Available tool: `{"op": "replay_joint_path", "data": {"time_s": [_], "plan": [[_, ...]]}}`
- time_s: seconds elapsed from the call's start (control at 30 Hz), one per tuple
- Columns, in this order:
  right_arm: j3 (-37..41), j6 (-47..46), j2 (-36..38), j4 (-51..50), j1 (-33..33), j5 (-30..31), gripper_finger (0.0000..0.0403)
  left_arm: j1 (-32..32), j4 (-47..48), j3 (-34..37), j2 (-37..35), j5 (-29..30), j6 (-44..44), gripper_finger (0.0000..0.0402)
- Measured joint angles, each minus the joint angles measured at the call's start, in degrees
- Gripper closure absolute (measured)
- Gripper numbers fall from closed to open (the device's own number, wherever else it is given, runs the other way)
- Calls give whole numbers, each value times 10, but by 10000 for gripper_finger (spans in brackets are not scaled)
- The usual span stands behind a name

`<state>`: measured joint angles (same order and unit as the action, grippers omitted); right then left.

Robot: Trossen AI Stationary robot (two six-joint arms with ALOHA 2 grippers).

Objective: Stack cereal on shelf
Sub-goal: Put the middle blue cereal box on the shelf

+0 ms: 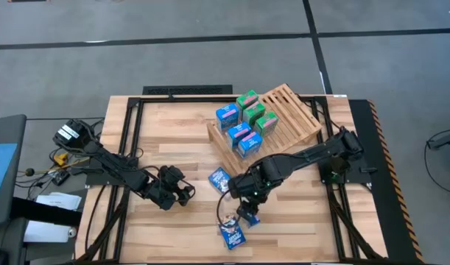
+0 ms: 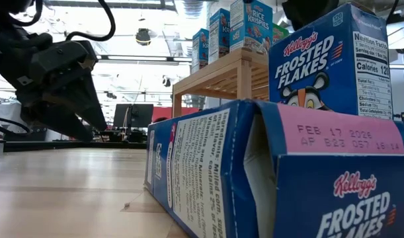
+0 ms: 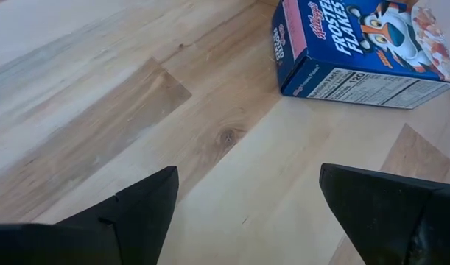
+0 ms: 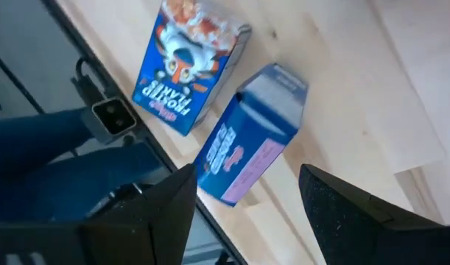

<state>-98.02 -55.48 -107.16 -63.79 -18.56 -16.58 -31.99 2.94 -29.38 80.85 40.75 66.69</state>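
Blue cereal boxes lie loose on the table (image 1: 166,140) near its front edge, one (image 4: 248,137) just ahead of the empty, spread right end effector (image 4: 247,213), apparently long axis toward it, while the left end effector (image 3: 247,213), also spread and empty, sits farther off.

Six cereal boxes (image 1: 241,121) on one shelf (image 1: 291,114), three boxes (image 1: 232,233) off it.

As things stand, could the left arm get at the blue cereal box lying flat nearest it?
Probably yes: the left gripper is open, with only bare tabletop between it and the blue box.
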Motion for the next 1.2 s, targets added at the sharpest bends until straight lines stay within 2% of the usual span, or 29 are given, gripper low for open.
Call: {"op": "replay_joint_path", "data": {"time_s": [0.07, 0.23, 0.33, 0.47, 0.53, 0.6, 0.77, 0.87, 1.03, 1.2], "plan": [[-11, -8, 1, -12, -8, 20, 137, 0, 0, 0, 0, 0, 0, 81], [-42, -73, 21, -62, -83, 164, 137, 0, 0, 0, 0, 0, 2, 81], [-41, -154, 27, -83, -143, 234, 137, 0, 1, 0, 0, -4, 5, 81], [-39, -270, 21, -76, -242, 360, 137, 0, 5, 0, 0, -9, 0, 81], [-34, -317, 5, -65, -284, 399, 137, 1, 7, 0, 0, -9, -5, 81], [-25, -353, -13, -57, -315, 401, 137, 2, 5, 0, 0, -10, -7, 81], [-23, -362, -56, -25, -341, 407, 137, 2, 8, 0, 0, -10, -28, 81], [-24, -335, -90, -21, -339, 436, 137, 2, 7, 0, 0, -9, -34, 81], [-23, -346, -142, -16, -310, 426, 137, 2, 6, 0, 0, -11, -19, 81], [-23, -339, -144, -23, -302, 435, 137, 4, 6, 0, 0, -20, -12, 81]]}}
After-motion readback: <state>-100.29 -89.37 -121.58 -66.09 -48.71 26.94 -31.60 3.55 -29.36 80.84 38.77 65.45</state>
